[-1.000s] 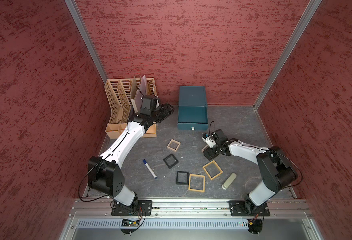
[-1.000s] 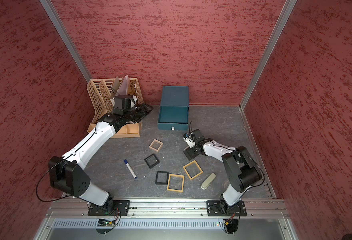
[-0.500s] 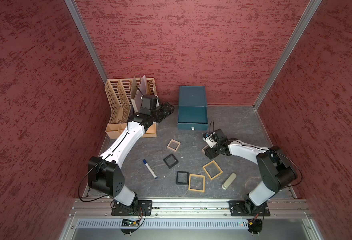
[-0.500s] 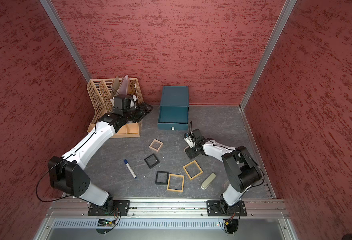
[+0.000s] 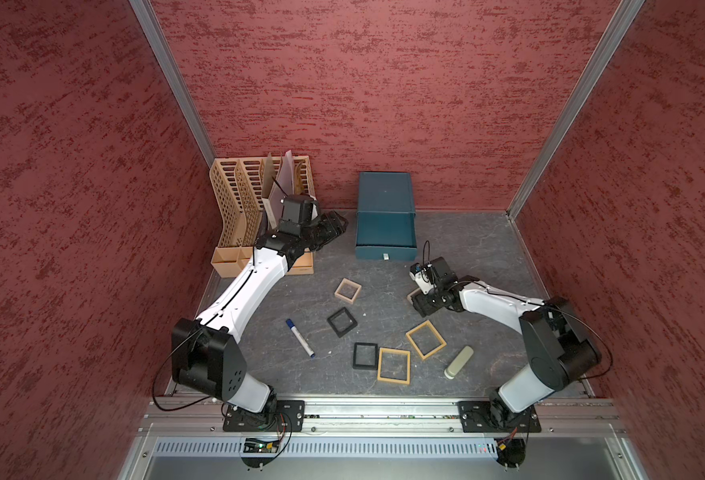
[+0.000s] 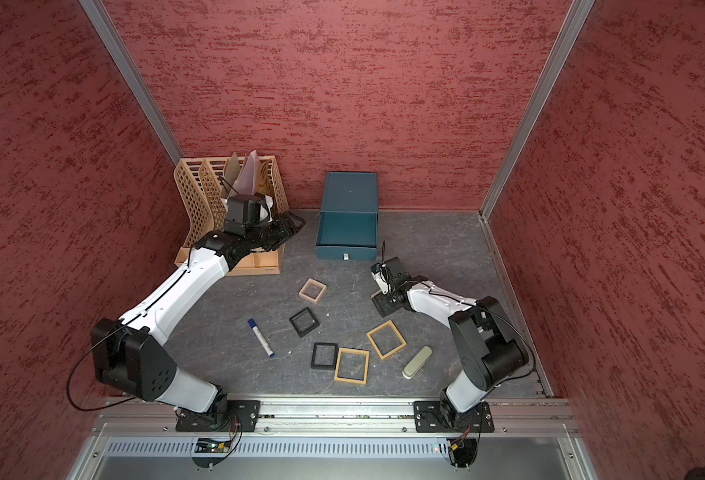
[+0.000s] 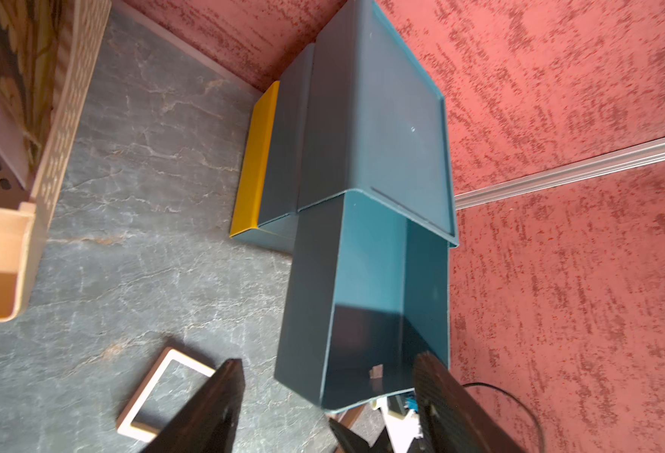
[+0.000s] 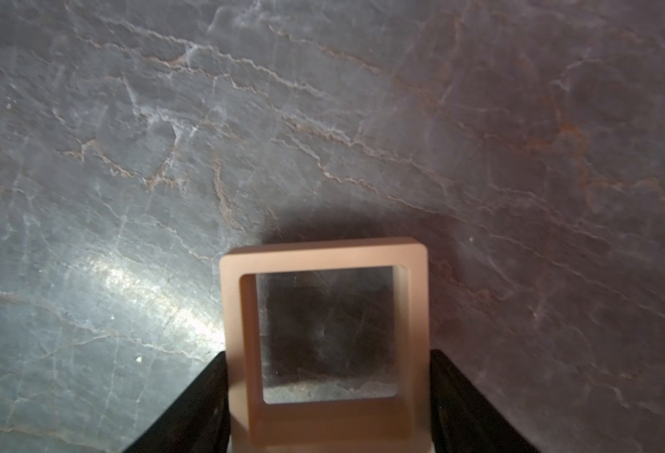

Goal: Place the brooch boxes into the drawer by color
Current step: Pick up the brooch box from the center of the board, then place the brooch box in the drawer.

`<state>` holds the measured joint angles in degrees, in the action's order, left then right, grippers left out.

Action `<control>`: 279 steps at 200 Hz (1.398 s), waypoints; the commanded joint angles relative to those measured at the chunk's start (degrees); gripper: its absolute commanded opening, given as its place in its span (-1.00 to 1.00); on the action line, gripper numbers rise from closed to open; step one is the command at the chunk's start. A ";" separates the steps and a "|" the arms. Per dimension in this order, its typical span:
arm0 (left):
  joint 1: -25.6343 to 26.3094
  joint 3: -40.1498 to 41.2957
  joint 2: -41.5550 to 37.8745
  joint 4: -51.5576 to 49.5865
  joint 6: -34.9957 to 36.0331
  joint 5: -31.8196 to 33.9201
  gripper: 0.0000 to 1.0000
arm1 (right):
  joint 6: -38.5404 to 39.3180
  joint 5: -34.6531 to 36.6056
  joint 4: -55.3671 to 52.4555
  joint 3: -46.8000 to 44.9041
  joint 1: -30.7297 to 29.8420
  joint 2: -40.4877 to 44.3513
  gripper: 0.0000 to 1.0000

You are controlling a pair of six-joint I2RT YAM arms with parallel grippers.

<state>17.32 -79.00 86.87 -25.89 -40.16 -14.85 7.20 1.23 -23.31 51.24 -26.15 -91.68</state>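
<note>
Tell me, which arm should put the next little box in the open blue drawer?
The right arm. Its right tool is closed on a pale beige box, close to the open drawer. The left tool is open and empty beside that drawer.

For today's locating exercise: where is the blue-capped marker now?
In both top views the marker lies flat on the left arm's side, just left of a black brooch box.

A tan file rack stands far left, a blue-capped marker lies near left, and a pale green cylinder near right.
</note>
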 commanded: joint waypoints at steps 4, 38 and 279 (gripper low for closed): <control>0.11 1.45 -1.89 -0.83 2.64 0.36 0.45 | -3.97 4.45 -2.56 0.39 -0.27 3.32 0.19; 0.20 2.31 -1.94 -0.11 3.53 -1.78 0.46 | -8.69 9.21 -5.52 1.35 -0.30 7.49 0.16; 1.22 6.16 -2.67 2.07 -0.11 -0.70 0.46 | -35.19 13.18 -48.72 75.29 -9.88 -14.60 -0.03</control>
<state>18.06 -73.12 85.91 -24.51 -40.25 -16.29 -23.90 17.15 -68.36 123.17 -35.33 -104.22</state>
